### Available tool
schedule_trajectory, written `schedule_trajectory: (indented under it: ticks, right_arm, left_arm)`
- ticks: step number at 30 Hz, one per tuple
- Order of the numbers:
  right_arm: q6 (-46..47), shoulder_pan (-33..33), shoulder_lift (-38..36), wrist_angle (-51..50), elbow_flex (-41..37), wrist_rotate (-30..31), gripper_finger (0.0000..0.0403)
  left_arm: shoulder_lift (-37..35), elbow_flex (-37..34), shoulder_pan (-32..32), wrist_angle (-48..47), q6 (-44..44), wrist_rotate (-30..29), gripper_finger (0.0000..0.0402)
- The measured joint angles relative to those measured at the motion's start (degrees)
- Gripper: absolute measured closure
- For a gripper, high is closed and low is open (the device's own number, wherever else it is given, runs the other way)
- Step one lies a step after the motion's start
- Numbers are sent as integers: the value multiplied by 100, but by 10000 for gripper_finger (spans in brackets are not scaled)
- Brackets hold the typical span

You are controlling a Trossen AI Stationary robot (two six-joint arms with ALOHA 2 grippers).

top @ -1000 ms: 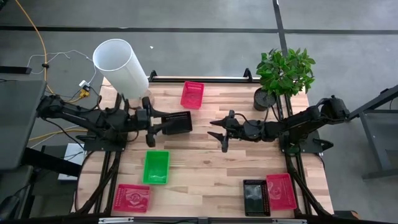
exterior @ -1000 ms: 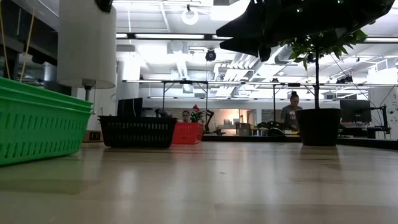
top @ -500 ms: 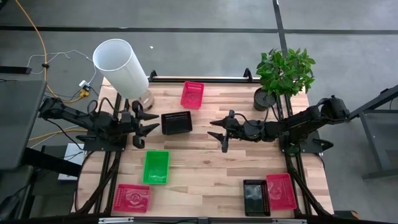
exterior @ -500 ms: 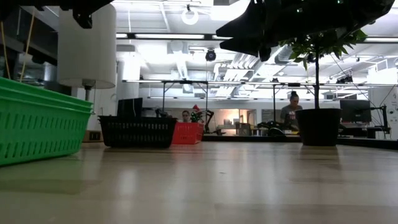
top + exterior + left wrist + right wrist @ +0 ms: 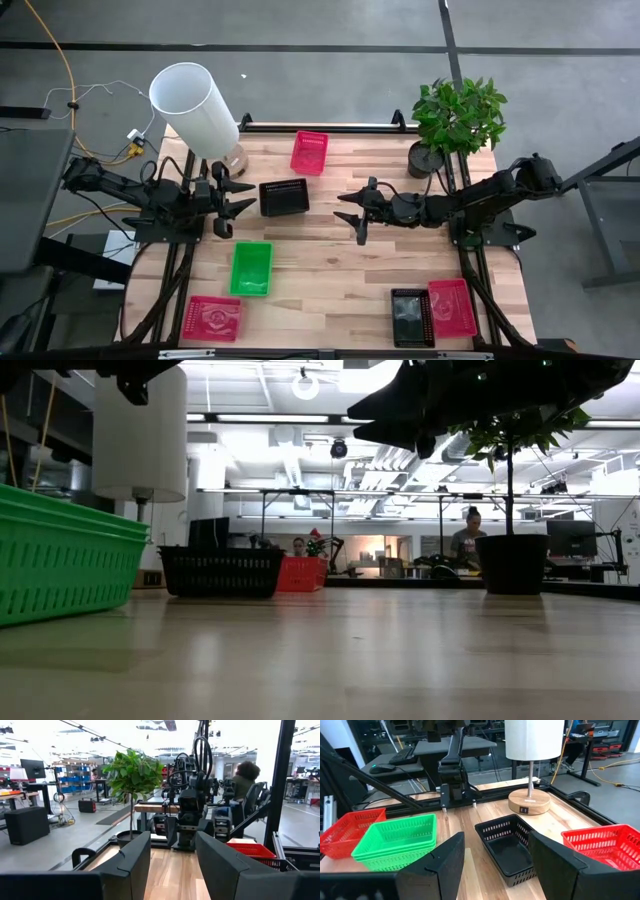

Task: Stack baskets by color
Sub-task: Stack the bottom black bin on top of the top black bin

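Big white cylinder (image 5: 195, 110) on a wooden base sits at the far left corner, and a potted plant (image 5: 455, 120) at the far right one, both clear of the arms. On the wooden table (image 5: 330, 270), a black basket (image 5: 284, 197) sits empty just beside the left gripper (image 5: 235, 196), whose fingers are spread with nothing in them. The right gripper (image 5: 353, 212) hovers mid-table, about half open and empty. A red basket (image 5: 309, 152) is at the far edge, the green basket (image 5: 251, 268) left of centre, another red one (image 5: 213, 318) near-left. Near-right, a second black basket (image 5: 410, 317) and a red one (image 5: 452, 307) sit side by side. Behind the table is an open workshop with desks and a person (image 5: 472, 535).
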Motion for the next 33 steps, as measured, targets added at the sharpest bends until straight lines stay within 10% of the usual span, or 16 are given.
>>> schedule_trajectory:
  ticks: [33]
  right_arm:
    - [0,0,0,-2,0,-223,195]
  left_arm:
    - [3,0,0,-109,-1,15,259]
